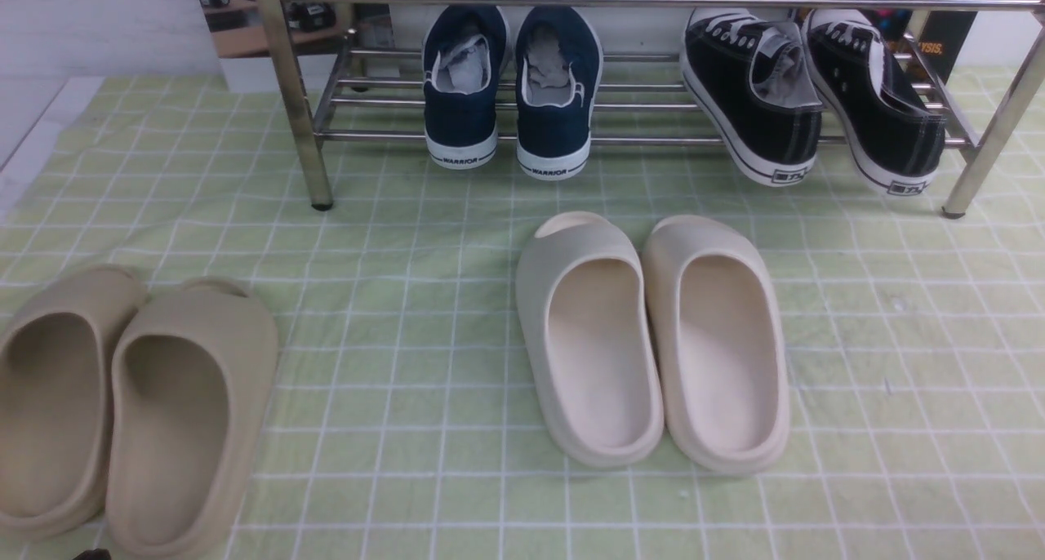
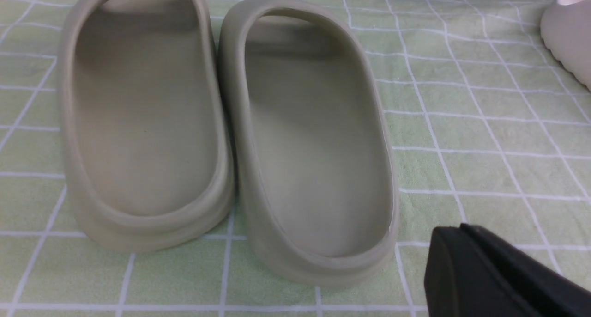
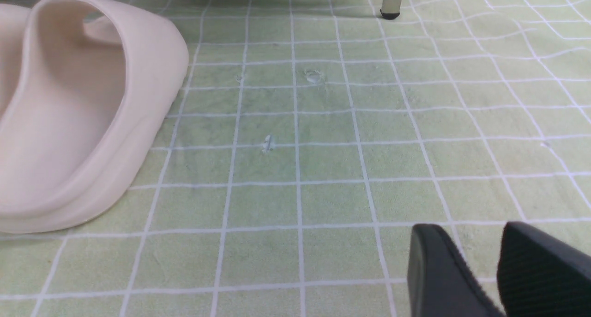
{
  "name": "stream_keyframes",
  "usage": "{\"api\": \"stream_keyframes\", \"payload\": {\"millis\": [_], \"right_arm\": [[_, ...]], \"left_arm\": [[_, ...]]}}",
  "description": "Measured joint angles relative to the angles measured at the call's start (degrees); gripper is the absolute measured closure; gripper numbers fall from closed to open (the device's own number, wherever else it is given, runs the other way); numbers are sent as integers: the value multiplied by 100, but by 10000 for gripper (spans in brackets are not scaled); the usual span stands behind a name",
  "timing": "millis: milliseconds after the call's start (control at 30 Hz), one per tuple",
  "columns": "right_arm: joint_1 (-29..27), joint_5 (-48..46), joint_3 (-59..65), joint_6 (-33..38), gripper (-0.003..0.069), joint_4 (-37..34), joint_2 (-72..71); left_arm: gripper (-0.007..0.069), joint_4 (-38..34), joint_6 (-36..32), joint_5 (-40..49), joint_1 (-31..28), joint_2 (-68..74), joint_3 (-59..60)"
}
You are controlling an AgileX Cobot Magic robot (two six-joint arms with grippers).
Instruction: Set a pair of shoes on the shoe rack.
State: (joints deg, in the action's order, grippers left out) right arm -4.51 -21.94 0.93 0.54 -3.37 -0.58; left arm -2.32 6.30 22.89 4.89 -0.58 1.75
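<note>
Nearest the robot, the left gripper [image 2: 466, 243] hovers low over the green checked cloth [image 1: 408, 364], its black fingers pressed together and holding nothing, just beside the heel of the pair of tan foam slides [image 2: 231, 137]. The right gripper [image 3: 480, 266] hangs over bare cloth with a narrow gap showing between its ribbed black pads, also empty; the cream foam slides [image 1: 653, 340] lie near it. Both slide pairs sit on the cloth in front of the shoe rack [image 1: 294, 95], a low chrome frame of shiny horizontal bars, the tan pair well apart from it, the cream pair nearer its front bar.

Farther back, the pair of navy blue canvas slip-on sneakers [image 1: 510, 86] with white "WARRIOR" soles already rests on the rack's lower bars, heels over the front bar, toes pointing in, side by side towards the rack's left half. Black lace-up sneakers [image 1: 816, 95] lean on the same bars towards its right end.

Judging by this, the placing step looks complete and both arms appear parked. Nothing further seems called for beyond keeping clear of the rack; at most, a check that the navy heels sit securely.
</note>
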Motion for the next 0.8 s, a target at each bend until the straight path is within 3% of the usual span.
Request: {"api": "stream_keyframes", "payload": {"millis": [800], "right_arm": [[0,0,0,0,419,0,0]], "left_arm": [[596,0,-18,1,0,0,0]]}}
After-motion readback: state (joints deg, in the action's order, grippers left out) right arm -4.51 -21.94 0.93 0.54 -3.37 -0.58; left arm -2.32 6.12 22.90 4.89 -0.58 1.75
